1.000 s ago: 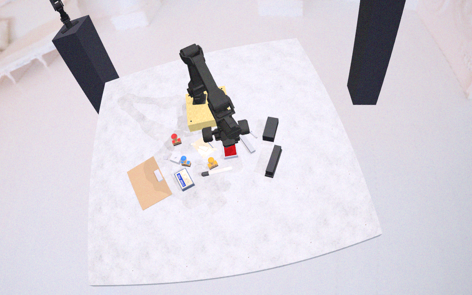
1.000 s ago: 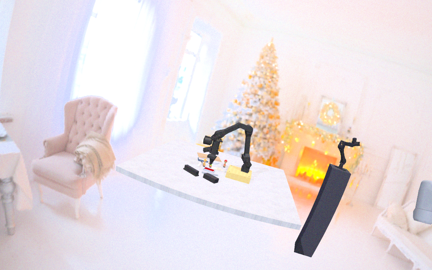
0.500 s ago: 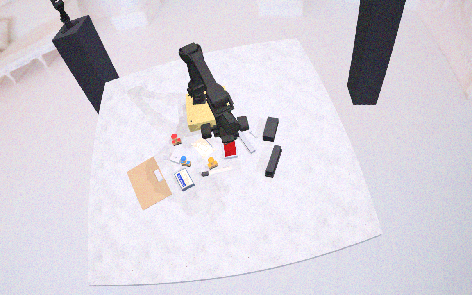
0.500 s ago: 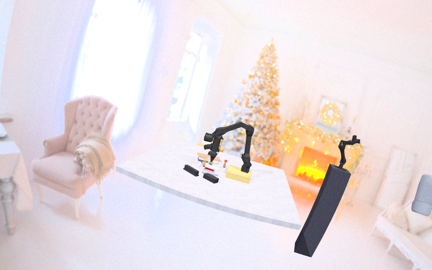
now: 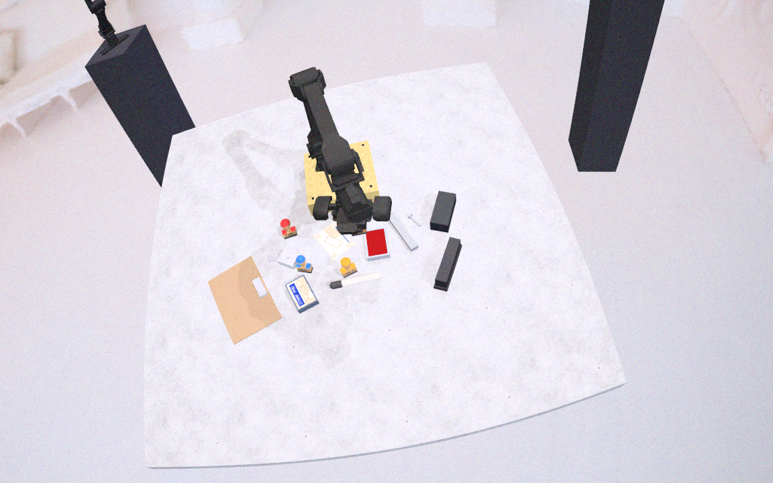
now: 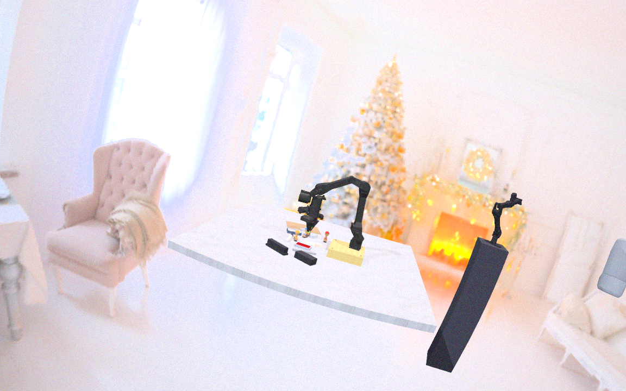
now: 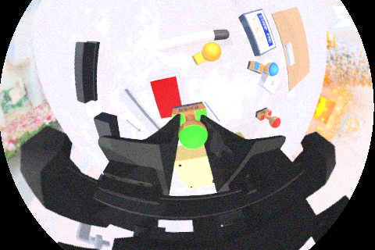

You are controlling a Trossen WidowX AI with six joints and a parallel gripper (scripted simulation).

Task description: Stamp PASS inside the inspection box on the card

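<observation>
The white surface (image 5: 467,360) (image 6: 354,291) carries all the things. Above it is the black end effector (image 5: 351,227) (image 6: 308,232) (image 7: 190,118), which pinches the green-topped PASS stamp (image 7: 193,136) between its fingers. In the wrist view, the stamp is above the surface, and its wooden block overlaps the near edge of the pad. The brown clipboard (image 5: 245,300) (image 7: 298,47) lies flat near the closed stamp pad box (image 5: 301,293) (image 7: 258,32). The open red pad (image 5: 376,243) (image 6: 302,246) (image 7: 166,97) lies beside the card (image 5: 333,241) (image 7: 223,111). The yellow stamp (image 5: 347,266) (image 7: 211,51) is near the marker (image 5: 355,280) (image 7: 193,39).
</observation>
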